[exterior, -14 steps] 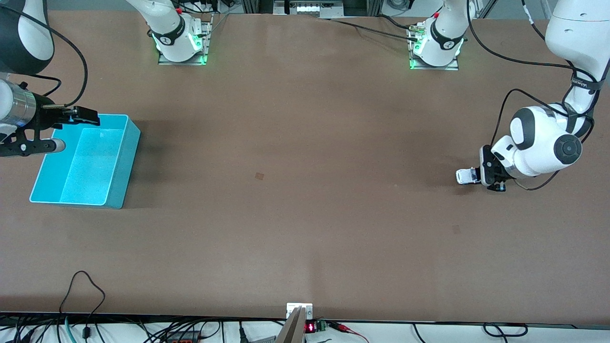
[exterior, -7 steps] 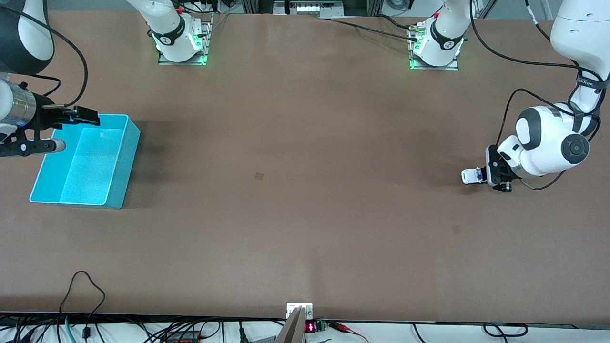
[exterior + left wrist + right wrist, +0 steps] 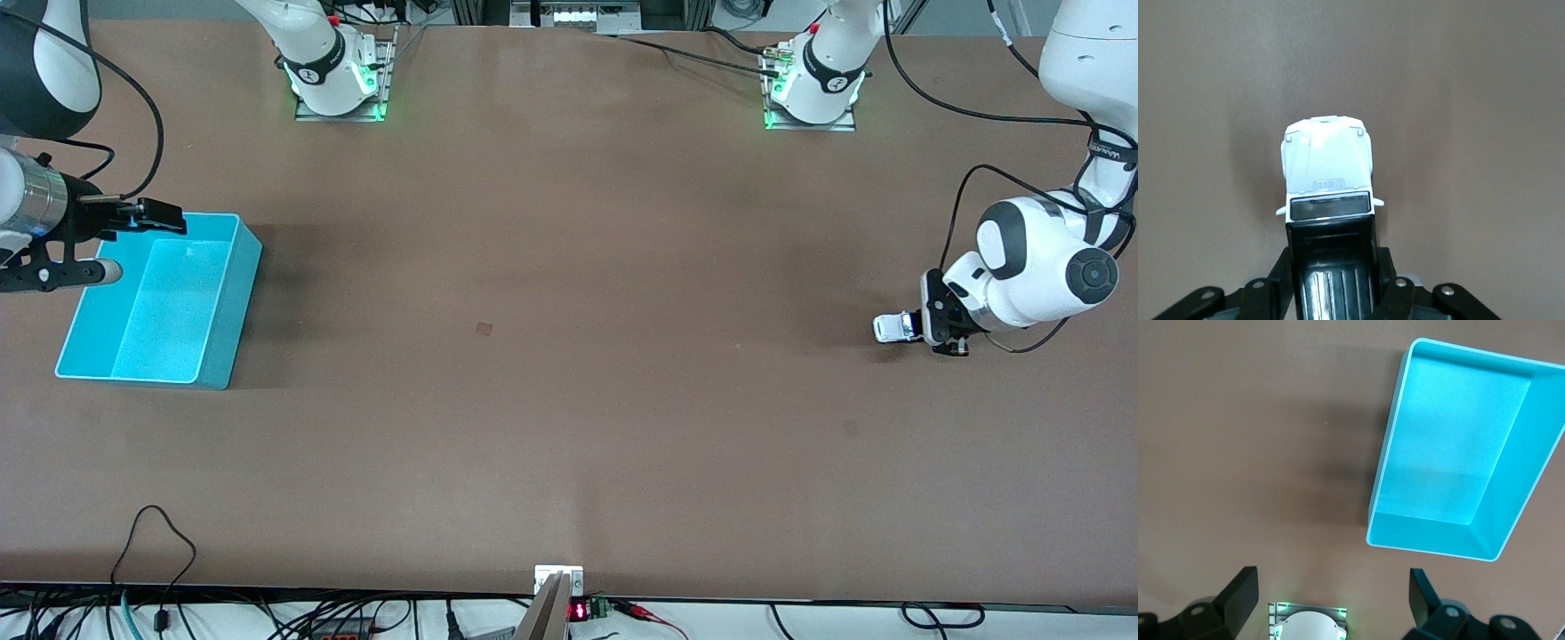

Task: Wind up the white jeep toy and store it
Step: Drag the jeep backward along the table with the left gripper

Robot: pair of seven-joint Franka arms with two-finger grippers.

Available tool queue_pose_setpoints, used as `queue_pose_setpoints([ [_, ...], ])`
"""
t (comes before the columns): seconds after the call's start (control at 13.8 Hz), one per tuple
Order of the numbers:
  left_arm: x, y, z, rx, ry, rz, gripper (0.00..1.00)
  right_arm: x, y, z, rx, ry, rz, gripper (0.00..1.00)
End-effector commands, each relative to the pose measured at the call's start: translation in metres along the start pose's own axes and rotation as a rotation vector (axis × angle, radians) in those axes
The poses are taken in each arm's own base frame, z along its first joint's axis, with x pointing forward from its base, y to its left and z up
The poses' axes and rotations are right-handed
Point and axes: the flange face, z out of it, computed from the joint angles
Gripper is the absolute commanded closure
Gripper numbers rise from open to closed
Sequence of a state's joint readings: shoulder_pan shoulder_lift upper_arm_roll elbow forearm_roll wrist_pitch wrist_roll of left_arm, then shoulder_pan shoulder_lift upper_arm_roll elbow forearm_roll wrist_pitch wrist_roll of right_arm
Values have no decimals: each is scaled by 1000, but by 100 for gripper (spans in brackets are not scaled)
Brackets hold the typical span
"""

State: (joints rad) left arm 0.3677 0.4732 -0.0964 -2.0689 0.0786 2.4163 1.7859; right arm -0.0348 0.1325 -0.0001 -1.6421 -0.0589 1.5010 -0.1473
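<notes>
On the brown table, left tool gripping white jeep toy, seemingly touching down, right tool wide over cyan bin

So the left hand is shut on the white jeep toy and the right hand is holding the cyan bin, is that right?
Not quite. The left hand is shut on the white jeep toy, but the right hand holds nothing: it hangs open over the cyan bin, as the right wrist view shows, with both fingers spread and the bin well below them.
</notes>
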Motion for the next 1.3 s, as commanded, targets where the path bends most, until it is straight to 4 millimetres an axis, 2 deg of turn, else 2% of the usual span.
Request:
queue_pose_setpoints([
  [0.0, -20, 3, 45, -46, 7, 31, 67, -3, -1, -3, -11, -7, -7, 0],
  [0.14, -30, 3, 47, -44, 8, 43, 67, -2, -1, -2, -11, -10, -7, 0],
  [0.29, -53, 6, 48, -35, -9, 42, 67, -2, -1, -2, -11, -10, -7, 0],
  [0.58, -56, 4, 46, -16, -18, 49, 65, -3, -1, -3, -11, -9, -7, 0],
  [0.65, -49, 2, 44, -13, -9, 55, 60, -2, -1, -2, -11, -10, -7, 0],
  [0.72, -45, 0, 40, -10, -4, 58, 48, -3, -1, -3, -11, -9, -7, 0],
  [0.87, -37, -3, 21, 7, 2, 69, 0, -2, -1, -2, -11, -10, -7, 0],
  [1.08, -17, -10, -30, -32, 8, 92, 0, -2, -1, -2, -11, -10, -7, 0],
  [1.23, -8, -9, -56, -62, 6, 106, 0, -2, -1, -2, -11, -10, -7, 0],
])
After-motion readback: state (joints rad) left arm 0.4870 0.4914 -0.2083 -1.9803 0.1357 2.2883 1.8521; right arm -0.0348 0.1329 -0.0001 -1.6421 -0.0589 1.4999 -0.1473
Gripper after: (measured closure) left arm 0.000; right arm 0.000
